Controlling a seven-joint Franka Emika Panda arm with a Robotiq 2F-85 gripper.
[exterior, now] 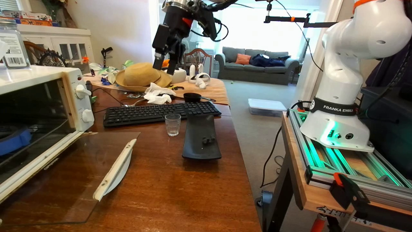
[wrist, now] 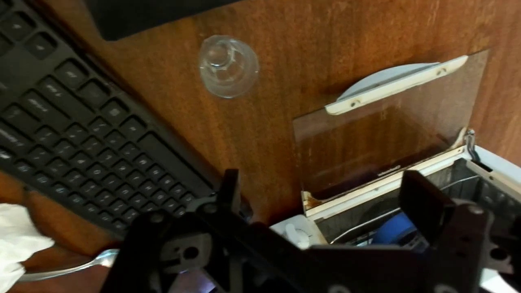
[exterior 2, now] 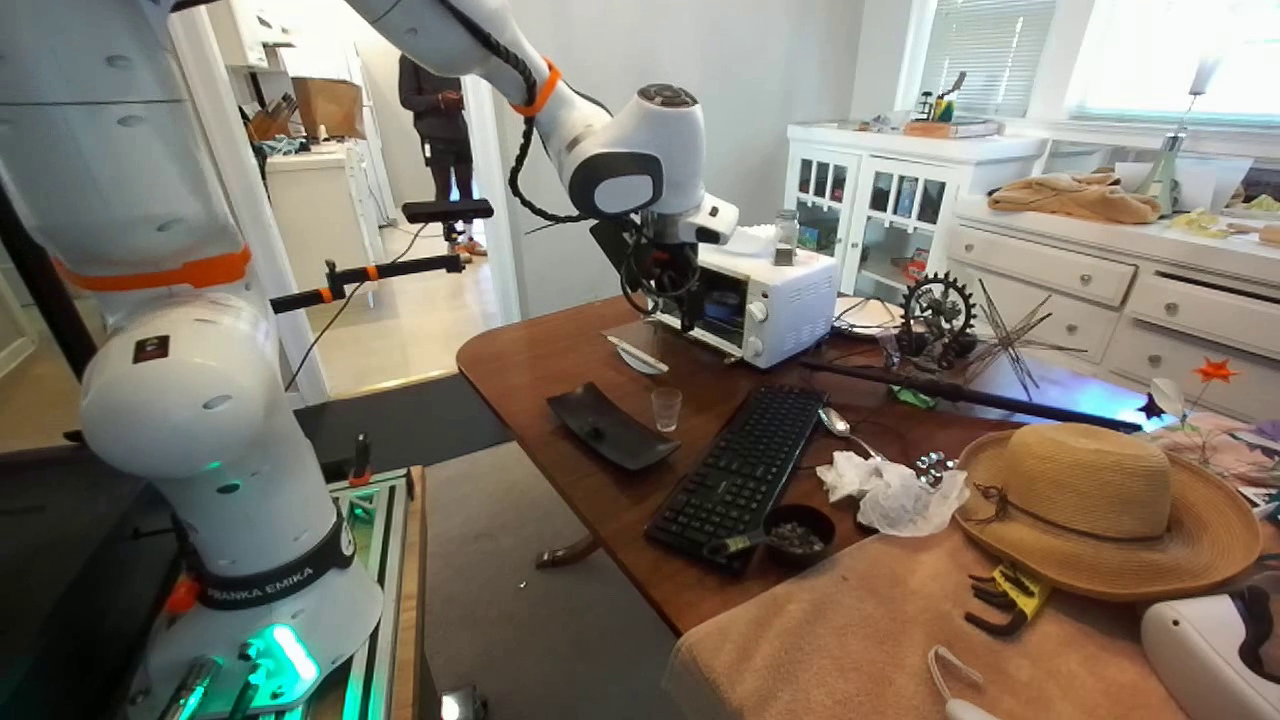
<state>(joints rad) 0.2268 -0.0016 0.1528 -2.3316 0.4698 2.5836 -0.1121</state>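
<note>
Clear glass, the lowered door of the oven lies at two o'clock from the gripper in the wrist view, the cup at eleven. The jaws stand wide, holding nothing; any descent seems best made slowly, squared up first and clear of the door.

A brown wooden table, its finish scuffed in places, carries a white toaster oven whose glass door is folded down. An upright clear drinking glass stands just beside a curved black tray and near a black keyboard. Across the keyboard from the glass lie a metal spoon, a crumpled white sheet and a black measuring cup. A peach-coloured cloth covers one end.
</note>
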